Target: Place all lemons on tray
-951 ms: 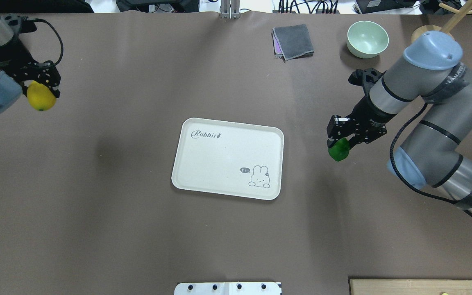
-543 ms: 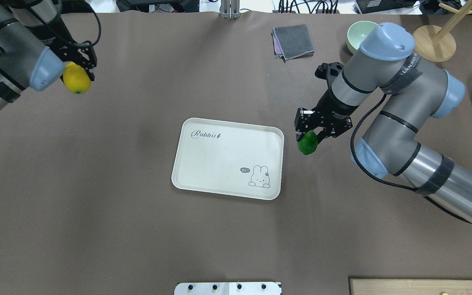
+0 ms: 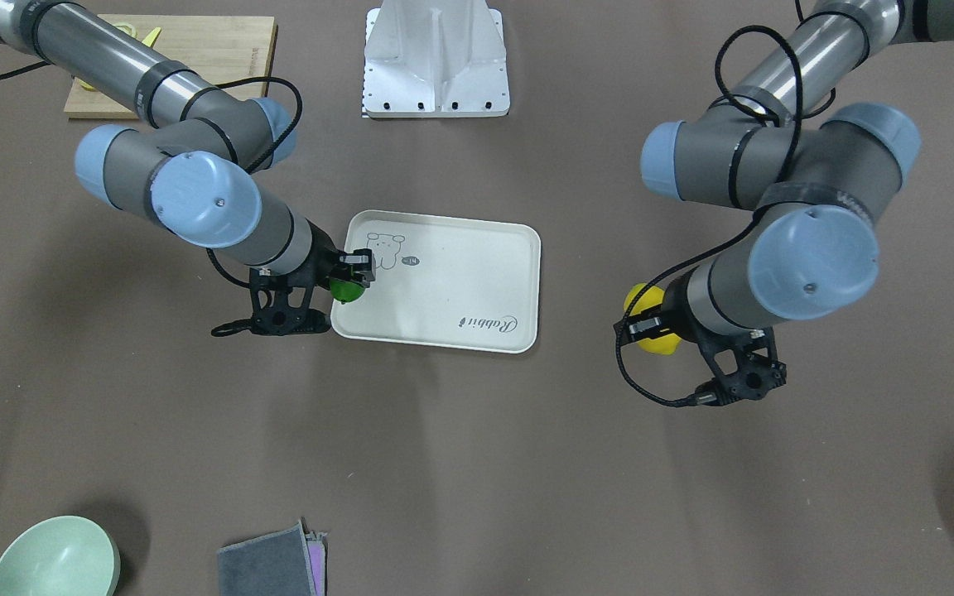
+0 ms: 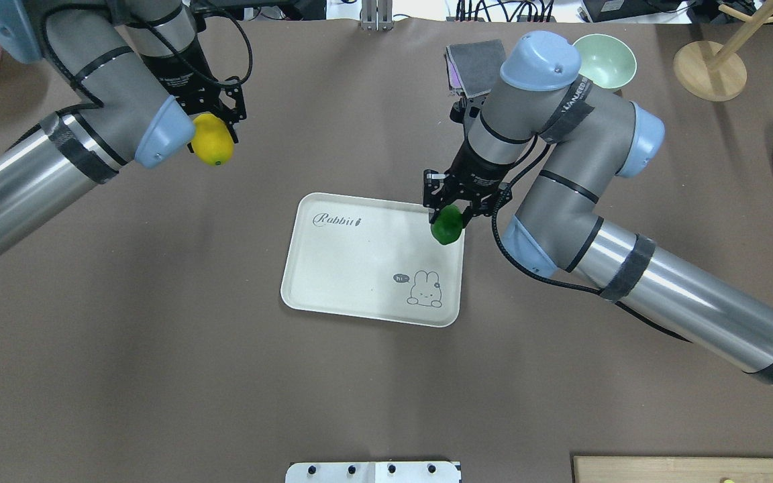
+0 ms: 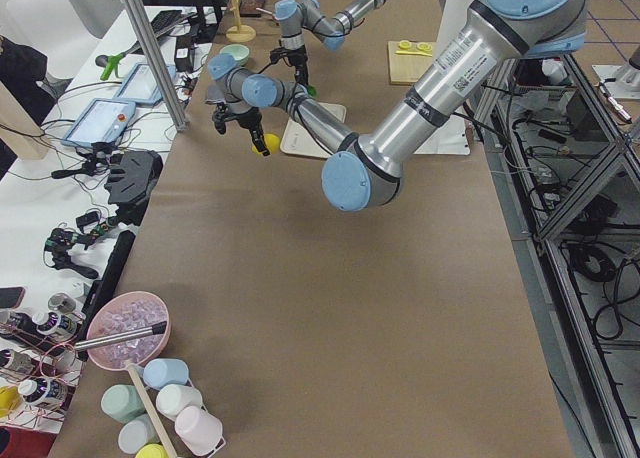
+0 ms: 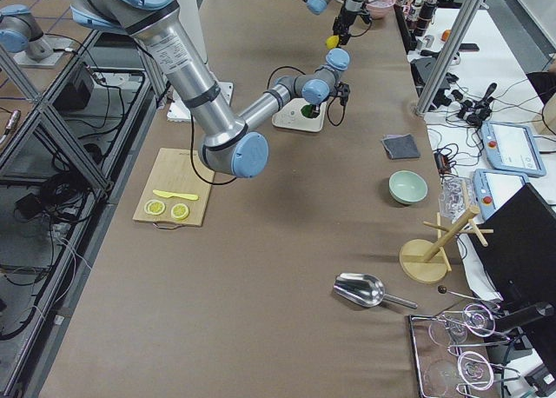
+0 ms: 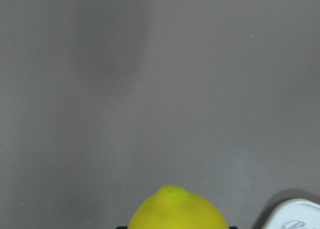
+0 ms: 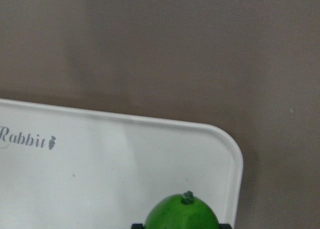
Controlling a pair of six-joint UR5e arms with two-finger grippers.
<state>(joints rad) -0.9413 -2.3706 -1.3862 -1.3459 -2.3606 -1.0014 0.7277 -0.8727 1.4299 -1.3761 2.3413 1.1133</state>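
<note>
R fingers grip green lemon, now over tray corner; L fingers grip yellow lemon, nearer.

The tray lay mid-table; the right gripper held one lemon over its far right corner; the left gripper held the other lemon well apart, far-left of it; cloth and bowl lay behind.

Bare tabletop separates yellow lemon from tray; green lemon overhangs corner.
</note>
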